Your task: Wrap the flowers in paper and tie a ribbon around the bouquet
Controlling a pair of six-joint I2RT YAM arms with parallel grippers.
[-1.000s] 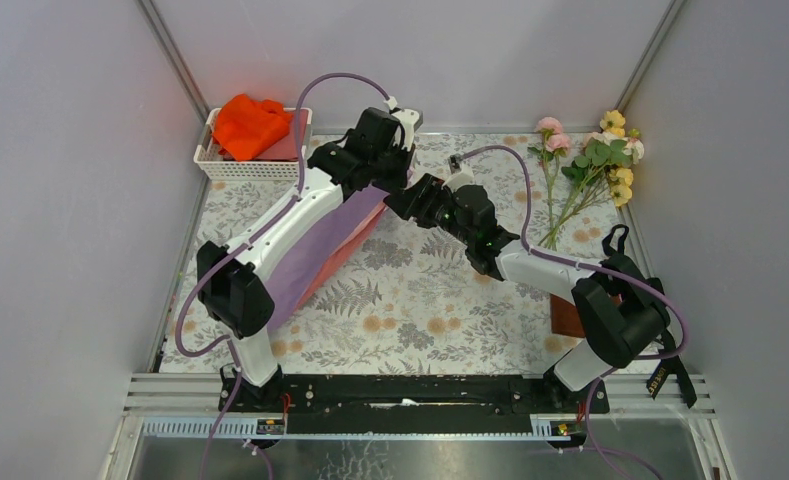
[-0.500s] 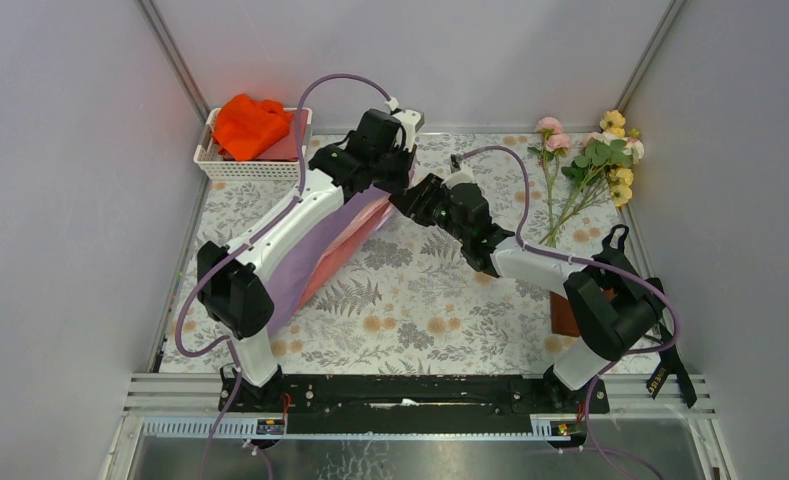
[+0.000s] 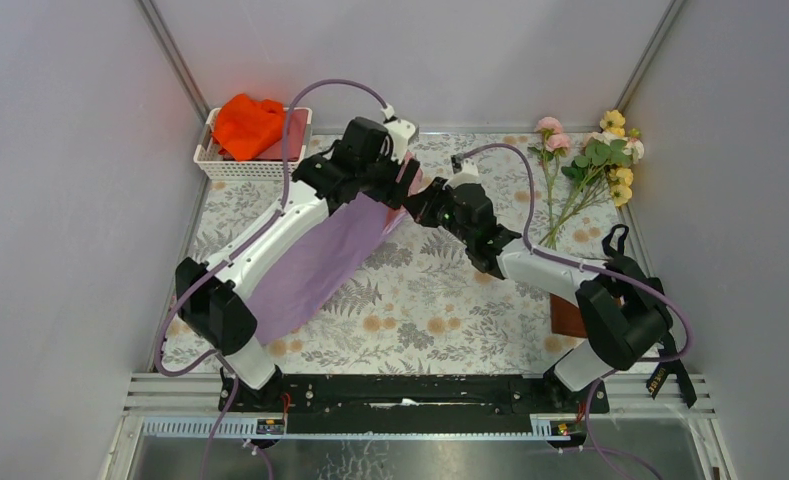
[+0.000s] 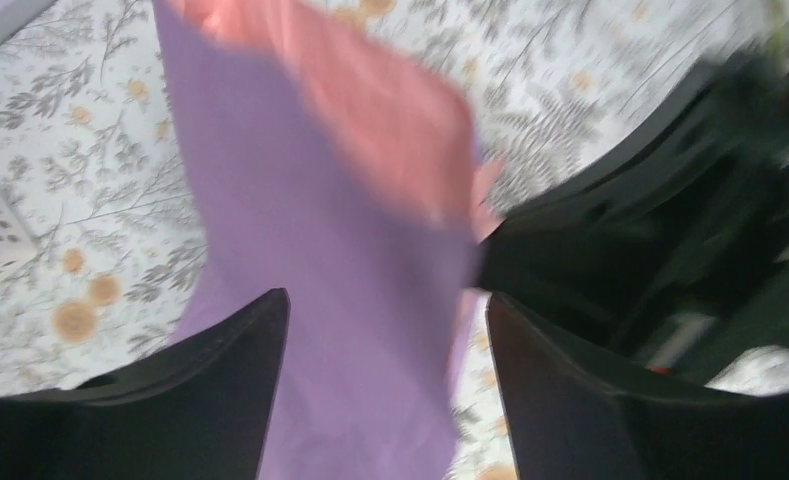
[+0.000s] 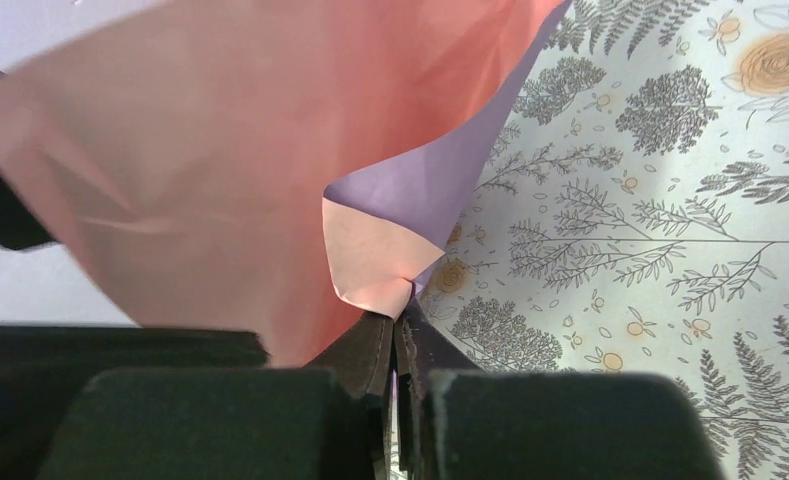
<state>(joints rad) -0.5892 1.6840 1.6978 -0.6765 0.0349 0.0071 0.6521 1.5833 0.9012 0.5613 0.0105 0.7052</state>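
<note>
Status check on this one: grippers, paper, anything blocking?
Right gripper shut on paper corner. Left gripper open over the paper. Flowers untouched, far right. Nothing blocking.

Left tool (image 4: pixel 382 300) wide, right tool (image 5: pixel 398 325) tight

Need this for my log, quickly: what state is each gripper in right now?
Left gripper: open, jaws on either side of the paper, not gripping it.
Right gripper: closed, pinching the paper.
</note>
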